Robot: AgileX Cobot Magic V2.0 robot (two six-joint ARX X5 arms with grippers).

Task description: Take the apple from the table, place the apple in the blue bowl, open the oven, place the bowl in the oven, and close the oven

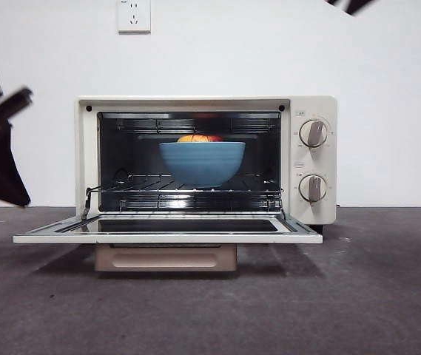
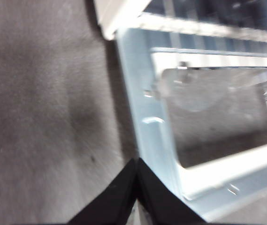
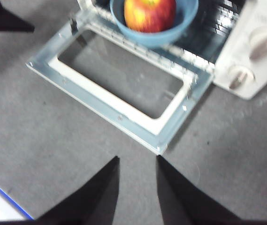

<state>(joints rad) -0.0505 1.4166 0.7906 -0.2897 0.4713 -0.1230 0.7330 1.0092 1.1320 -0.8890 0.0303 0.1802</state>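
Note:
The oven [image 1: 314,103] stands open, its door [image 1: 166,237] folded down flat over the table [image 1: 358,296]. Inside, on the wire rack, sits the blue bowl [image 1: 201,164] with the apple [image 1: 199,138] showing above its rim. The right wrist view looks down on the bowl [image 3: 156,36] and the apple [image 3: 149,14] in it. My left gripper [image 2: 137,164] is shut on nothing and hovers over the table just beside the door's left edge [image 2: 147,108]; in the front view it is the dark wedge [image 1: 18,194] at the left. My right gripper [image 3: 137,161] is open, high and back from the door [image 3: 100,105].
Two grey knobs [image 1: 313,134] [image 1: 313,188] sit on the oven's right panel. The beige handle [image 1: 166,257] hangs under the lowered door. A wall socket [image 1: 134,15] is above the oven. The right arm shows only as a black tip [image 1: 351,6].

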